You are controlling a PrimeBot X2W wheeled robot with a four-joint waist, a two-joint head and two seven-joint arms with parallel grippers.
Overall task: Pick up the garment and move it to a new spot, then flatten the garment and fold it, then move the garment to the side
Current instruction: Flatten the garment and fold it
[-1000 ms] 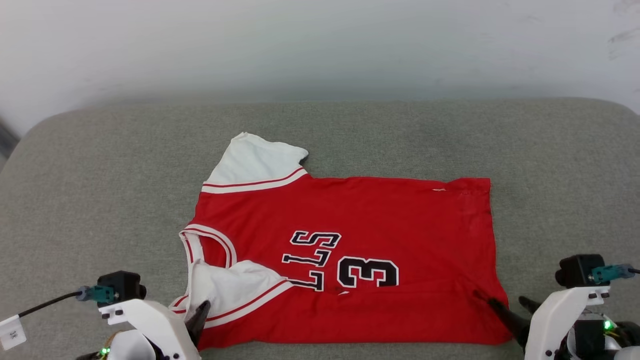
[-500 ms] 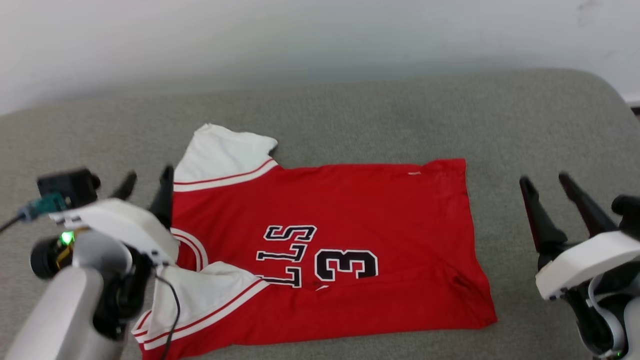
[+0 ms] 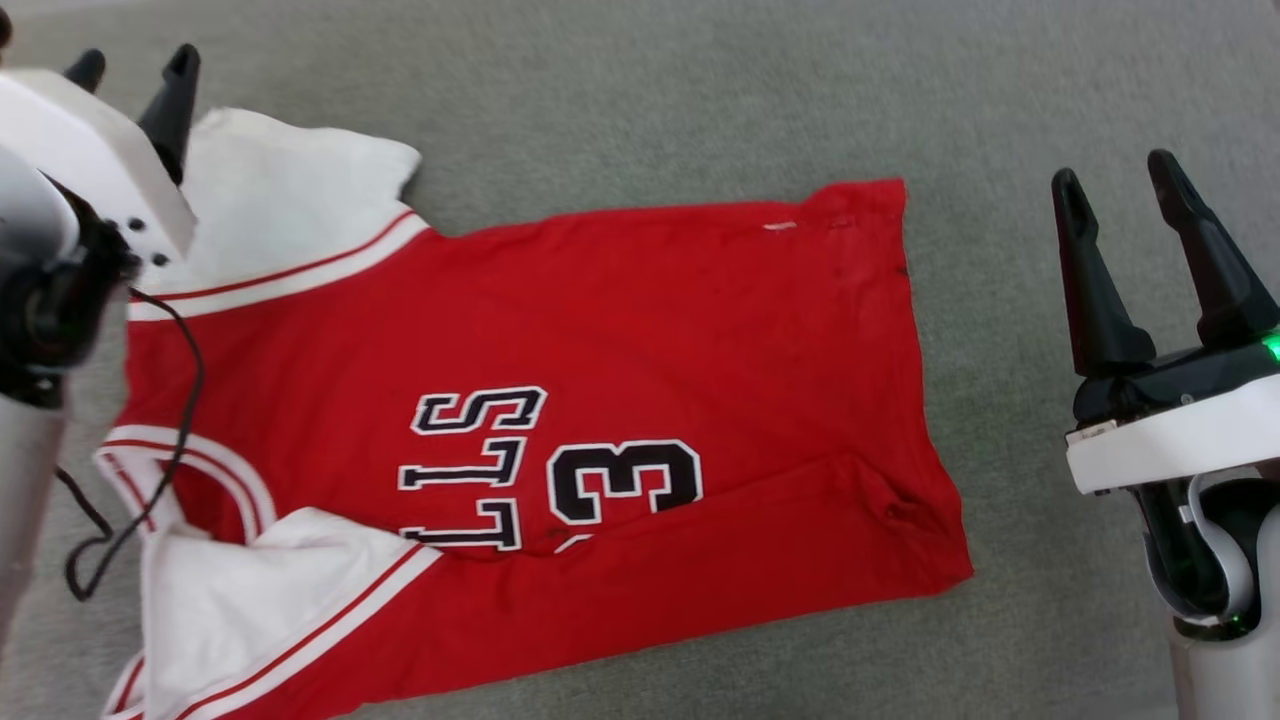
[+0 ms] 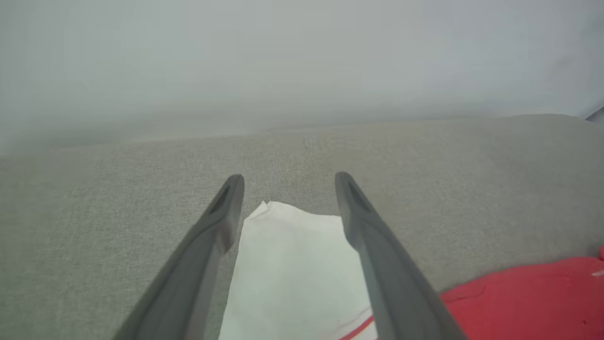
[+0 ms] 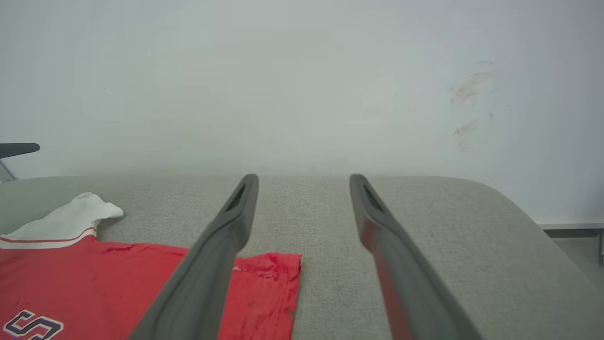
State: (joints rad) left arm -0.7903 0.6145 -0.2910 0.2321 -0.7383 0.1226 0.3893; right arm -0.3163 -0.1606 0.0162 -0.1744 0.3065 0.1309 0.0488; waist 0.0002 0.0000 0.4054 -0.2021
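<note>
- Two claws stand wide apart and hold nothing in the head view. The left claw [image 3: 135, 62] hangs over the far sleeve [image 3: 290, 200] of the shirt [image 3: 600, 330]; it does not touch it. The right claw [image 3: 1113, 172] is off the shirt's hem side, clear of the cloth. The shirt lies spread, lettering up, on the grey fabric counter [image 3: 700, 90], its near sleeve folded in. The left arm reaches forward along the collar side, a black cable [image 3: 185, 400] looping under its wrist. The right forearm rises at the lower right, fingers pointing away.
- Left wrist view: the left claw [image 4: 289, 179] is spread, with the white sleeve [image 4: 292, 264] showing between its fingers. The counter [image 4: 94, 212] runs to a pale wall [image 4: 283, 56].
- Right wrist view: the right claw [image 5: 304, 179] is spread over bare counter [image 5: 448, 245], and the shirt's [image 5: 118, 278] hem corner lies behind one finger. A scuffed white wall [image 5: 283, 85] stands beyond.
</note>
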